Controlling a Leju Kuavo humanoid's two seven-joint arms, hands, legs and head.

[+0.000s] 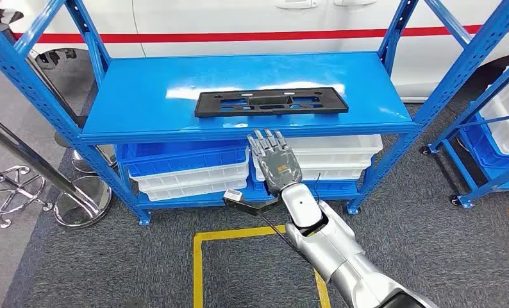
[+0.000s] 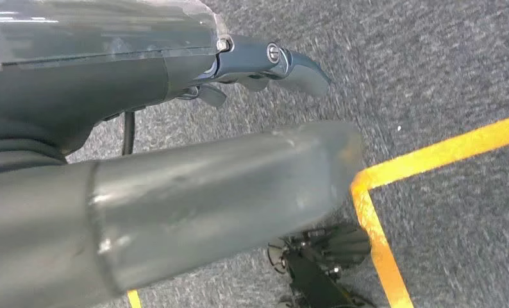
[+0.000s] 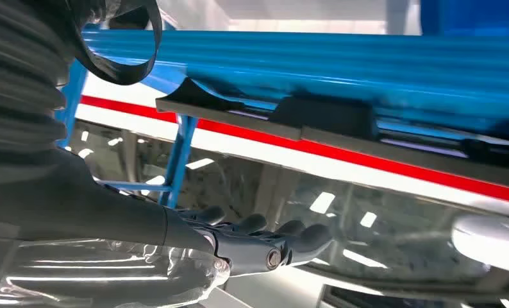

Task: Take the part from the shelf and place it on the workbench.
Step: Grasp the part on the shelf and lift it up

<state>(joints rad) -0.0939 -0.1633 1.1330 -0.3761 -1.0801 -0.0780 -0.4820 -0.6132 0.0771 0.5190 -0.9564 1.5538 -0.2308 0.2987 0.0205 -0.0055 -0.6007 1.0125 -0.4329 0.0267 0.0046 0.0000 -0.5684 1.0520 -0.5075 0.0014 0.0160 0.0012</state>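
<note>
Item: black plastic mounting plate [image 1: 271,102], flat on the blue shelf [image 1: 143,96], near its front edge. Likely light, rigid, thin; best taken by its long front rim. Right hand [image 1: 275,162]: empty, fingers extended, just short of the shelf. Left hand [image 2: 265,64]: empty, open.

A car workshop or factory floor. Blue steel shelving [image 1: 239,83] holds stacked plastic bins [image 1: 188,170]. A white car body [image 1: 265,25] stands behind, and yellow floor tape [image 1: 239,234] marks the carpet.
</note>
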